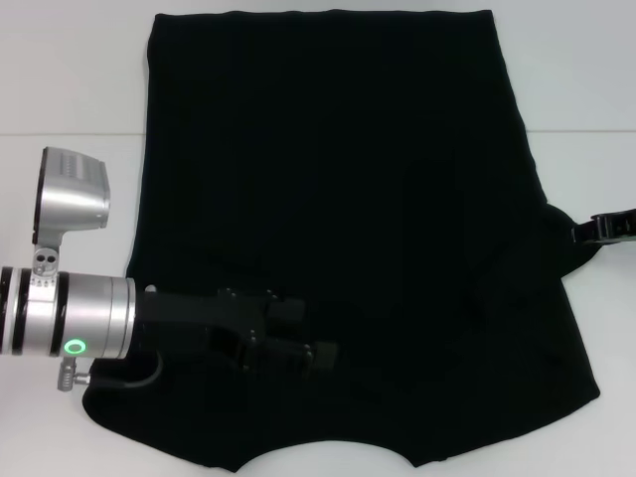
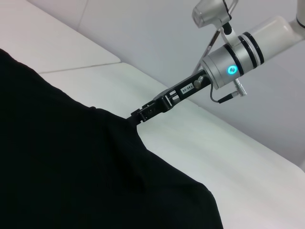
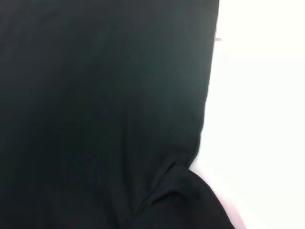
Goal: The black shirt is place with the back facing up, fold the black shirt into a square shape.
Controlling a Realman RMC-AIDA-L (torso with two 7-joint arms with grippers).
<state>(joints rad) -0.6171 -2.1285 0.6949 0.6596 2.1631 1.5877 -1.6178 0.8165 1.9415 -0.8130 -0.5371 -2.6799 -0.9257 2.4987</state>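
Head view: the black shirt [image 1: 338, 219] lies flat on the table [image 1: 60, 89]; my left gripper [image 1: 323, 353] sits over its near-left part, jaws unreadable. Left wrist view: my right gripper [image 2: 136, 115] is closing at the shirt's sleeve edge; lift evenly. Right wrist view: shirt fabric and bare table.

Bare white table [image 1: 70, 79] lies open to either side of the black shirt [image 1: 338, 199]. Over the shirt's near left part, the left gripper [image 1: 323, 353] obstructs passage; the right gripper [image 1: 586, 231] occupies its right edge.
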